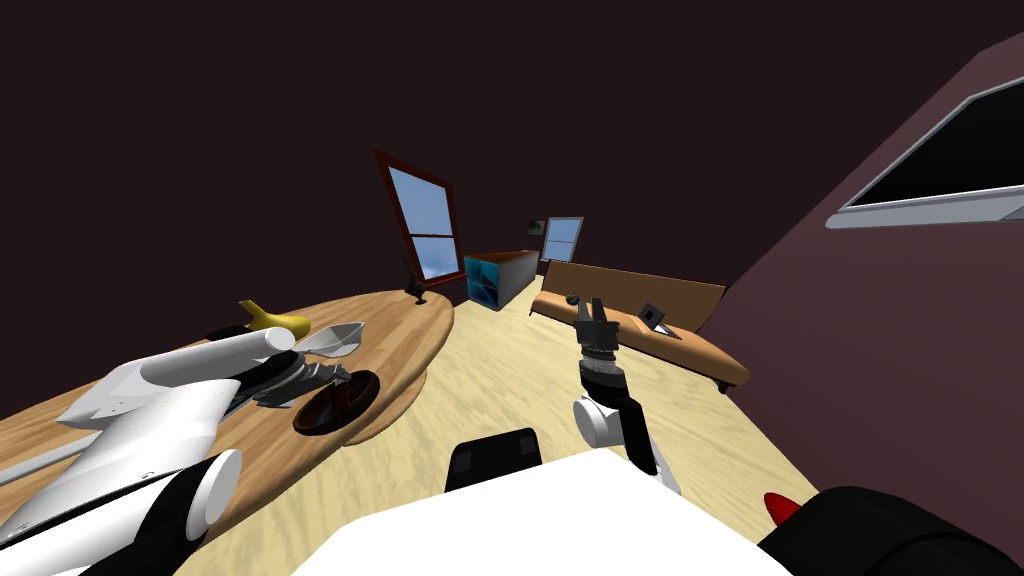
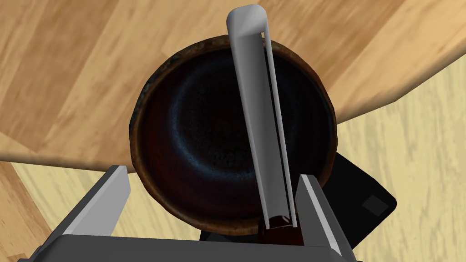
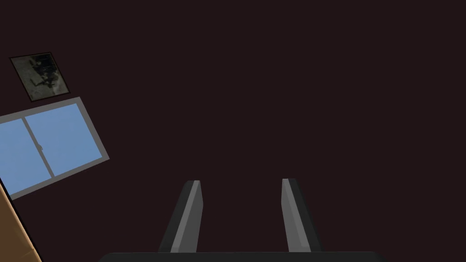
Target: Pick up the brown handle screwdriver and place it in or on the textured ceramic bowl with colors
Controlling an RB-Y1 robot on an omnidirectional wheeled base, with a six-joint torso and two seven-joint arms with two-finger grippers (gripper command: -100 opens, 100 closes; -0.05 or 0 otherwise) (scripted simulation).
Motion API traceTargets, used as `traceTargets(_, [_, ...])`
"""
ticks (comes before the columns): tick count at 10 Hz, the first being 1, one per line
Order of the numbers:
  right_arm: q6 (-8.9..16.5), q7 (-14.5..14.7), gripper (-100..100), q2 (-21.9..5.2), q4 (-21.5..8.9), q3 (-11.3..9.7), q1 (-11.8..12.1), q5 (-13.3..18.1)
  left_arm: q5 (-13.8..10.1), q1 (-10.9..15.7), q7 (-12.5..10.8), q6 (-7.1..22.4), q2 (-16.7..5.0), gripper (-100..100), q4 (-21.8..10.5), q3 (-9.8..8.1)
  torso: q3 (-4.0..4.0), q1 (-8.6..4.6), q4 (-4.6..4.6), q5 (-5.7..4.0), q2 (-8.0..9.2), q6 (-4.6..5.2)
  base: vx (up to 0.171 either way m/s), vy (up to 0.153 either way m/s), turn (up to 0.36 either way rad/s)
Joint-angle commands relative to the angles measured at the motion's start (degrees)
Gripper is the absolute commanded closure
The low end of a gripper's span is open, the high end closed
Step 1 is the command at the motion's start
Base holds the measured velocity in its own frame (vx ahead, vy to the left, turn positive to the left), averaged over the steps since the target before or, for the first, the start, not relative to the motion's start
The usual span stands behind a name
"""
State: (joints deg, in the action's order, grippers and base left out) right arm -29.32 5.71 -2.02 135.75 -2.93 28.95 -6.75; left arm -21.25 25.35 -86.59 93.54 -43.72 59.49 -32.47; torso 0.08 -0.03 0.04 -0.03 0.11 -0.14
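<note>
Dark brown, with a bluish sheen inside, the bowl (image 2: 191,132) sits at the edge of the wooden bench (image 2: 82,68). Above the bowl hangs the left pincer (image 2: 212,175), blades spread wide. The screwdriver (image 2: 259,113) stretches over the bowl's mouth, close beside one blade and unclamped. This looks like the release step, though I cannot tell whether the screwdriver rests in the bowl. The next move would be to lift straight off the bowl. The right pincer (image 1: 590,308), well away from the bowl, is open too.
</note>
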Motion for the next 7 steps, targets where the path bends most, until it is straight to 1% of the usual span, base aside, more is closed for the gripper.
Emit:
traceTargets(1, [0.0,0.0,0,0.0,0.0,0.0,0.0,0.0,-0.2,0.5,-0.6,1.6,-0.8,-100,0.8,0.01,0.00,0.00,0.00,0.00,0.00,0.00,-0.009,0.003,-0.046])
traceTargets(2, [0.0,0.0,0,0.0,0.0,0.0,0.0,0.0,-0.4,0.9,-1.1,3.3,-1.5,-100,1.7,0.01,0.02,0.02,0.01,-0.01,0.04,0.00,-0.021,0.015,-0.065])
traceTargets(6, [0.0,0.0,0,0.0,0.0,0.0,0.0,0.0,-0.9,1.8,-2.3,6.6,-3.0,-100,3.3,0.03,0.06,0.06,0.03,0.01,0.10,-0.02,-0.019,0.012,-0.035])
traceTargets(7, [0.0,0.0,0,0.0,0.0,0.0,0.0,0.0,-1.1,2.3,-2.8,8.2,-3.8,-100,4.1,0.03,0.05,0.05,0.02,0.01,0.08,-0.01,-0.018,0.008,-0.048])
